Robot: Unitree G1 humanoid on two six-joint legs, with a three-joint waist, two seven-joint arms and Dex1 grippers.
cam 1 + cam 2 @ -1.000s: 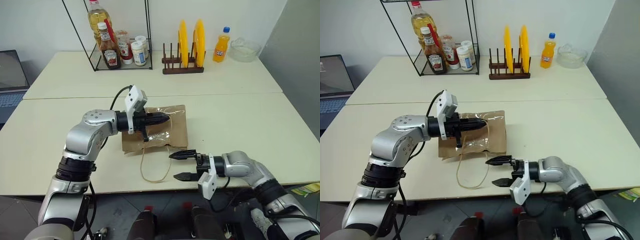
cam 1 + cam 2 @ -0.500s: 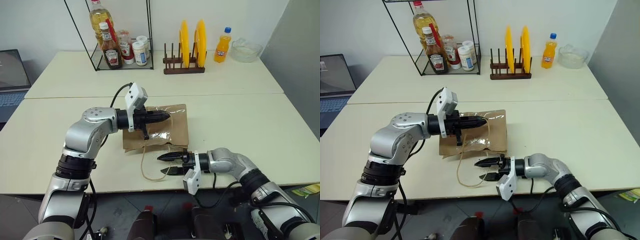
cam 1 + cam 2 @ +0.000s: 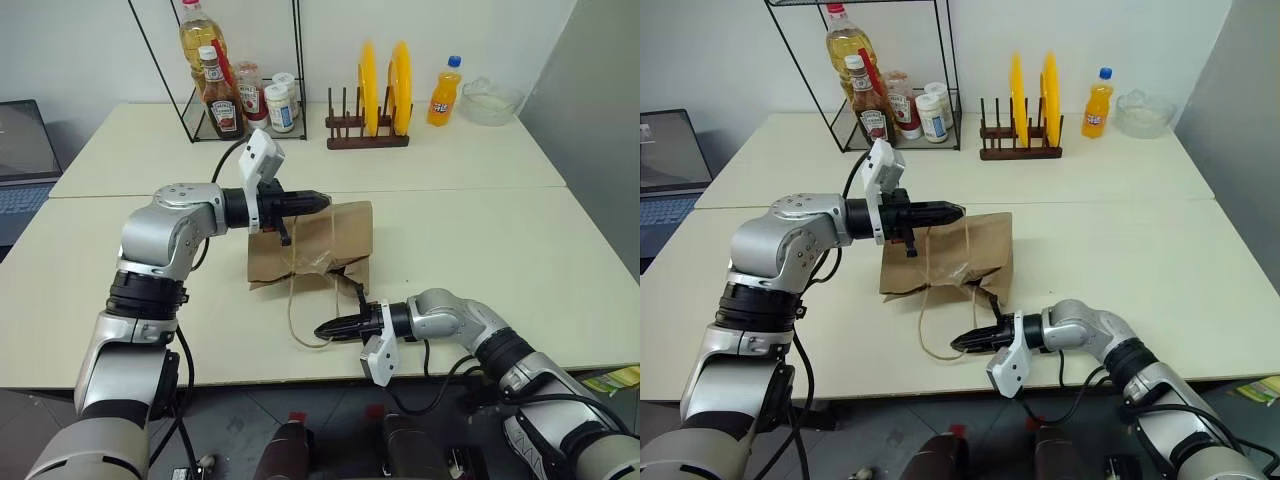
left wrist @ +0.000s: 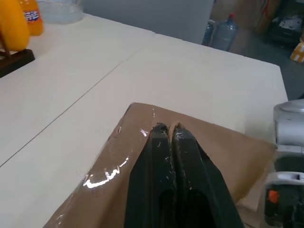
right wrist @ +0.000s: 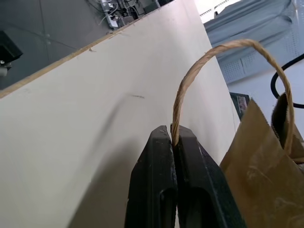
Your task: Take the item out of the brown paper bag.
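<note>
The bag [image 3: 312, 245] stood on the bench [image 3: 480, 240], bottle hidden inside. Left fingers [image 3: 315, 199] were clamped on one handle, right fingers [image 3: 330, 329] on the other [image 5: 228, 57]. Pulling apart gently should open it.

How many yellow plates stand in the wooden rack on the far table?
2: one yellow plate in the rack's middle, the other yellow plate just right of it, both upright on edge.

paper, twine, matt table

brown paper bag [image 3: 960, 250] creased kraft with glossy tape streaks; twisted tan handle [image 5: 209, 61]; smooth matt cream table [image 3: 1120, 240].
</note>
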